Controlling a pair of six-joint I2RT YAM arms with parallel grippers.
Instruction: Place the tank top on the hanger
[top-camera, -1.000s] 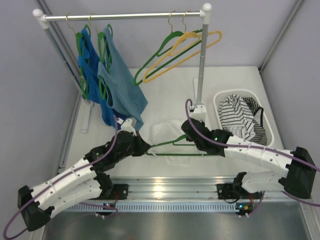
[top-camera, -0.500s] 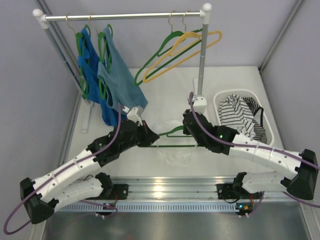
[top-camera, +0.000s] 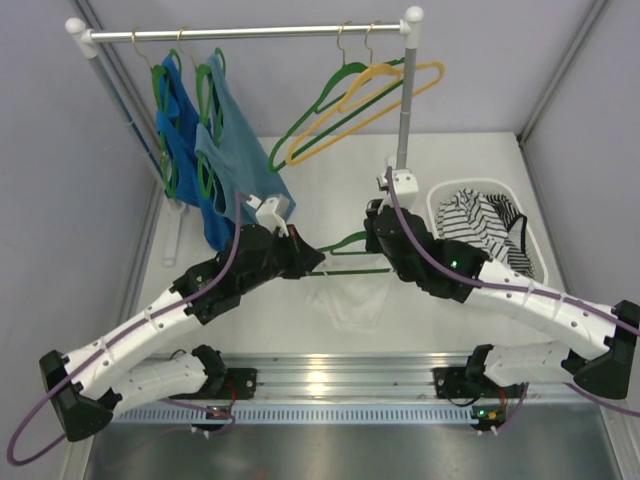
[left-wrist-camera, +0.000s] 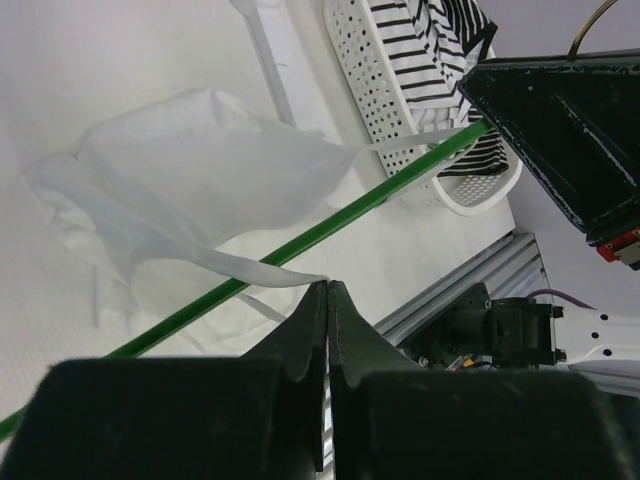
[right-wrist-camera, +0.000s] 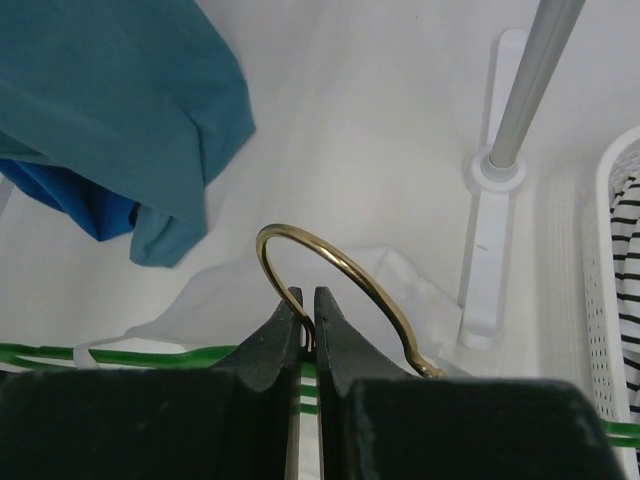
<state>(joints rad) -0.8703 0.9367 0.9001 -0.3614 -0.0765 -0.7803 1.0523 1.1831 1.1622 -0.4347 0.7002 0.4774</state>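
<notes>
Filling frame: white table (top-camera: 480, 160); metal clothes rail (top-camera: 250, 33) at 12 o'clock; white perforated basket (top-camera: 475, 183) at 3 o'clock. Centre: plain white thin sleeveless tank top (top-camera: 352, 300) hanging under bar of thin green plastic hanger (top-camera: 350, 270). Left gripper (left-wrist-camera: 327, 286) at its 9 o'clock, fingers pinched together on top's strap. Right gripper (right-wrist-camera: 306, 296) at 3 o'clock, fingers clamped on hanger's brass hook stem.

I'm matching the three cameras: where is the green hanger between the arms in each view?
Top external: green hanger at picture centre, lying level.
Left wrist: its bar crosses diagonally, lower left to upper right.
Right wrist: its gold hook at centre, bar bottom left.
Shared landmark: the white tank top.
</notes>
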